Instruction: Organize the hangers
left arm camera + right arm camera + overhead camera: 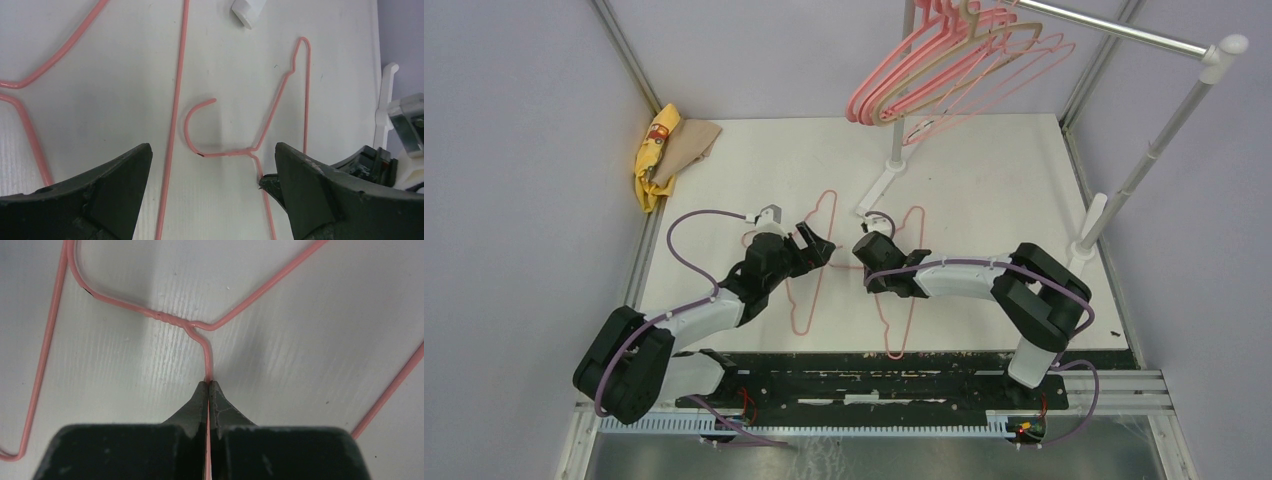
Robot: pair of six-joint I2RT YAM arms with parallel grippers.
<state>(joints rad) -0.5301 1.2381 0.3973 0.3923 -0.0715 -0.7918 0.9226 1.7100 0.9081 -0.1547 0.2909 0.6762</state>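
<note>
The wire hanger (207,357) is pink, the table (310,355) white, the right hand (208,385) black, one cloth (652,150) yellow

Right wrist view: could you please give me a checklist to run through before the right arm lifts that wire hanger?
1. Right gripper shut on the hanger, just below its twisted neck: ok.
2. Left gripper open, holding nothing: ok.
3. Hook free of the second hanger: close beside its wire, with a gap in the left wrist view: ok.
4. Left gripper out of the lift path: its fingers frame the hook, and its height above the hook is unclear: cannot tell.
5. Room on the rail: the hung hangers bunch at one end, and the rest is bare: ok.
</note>
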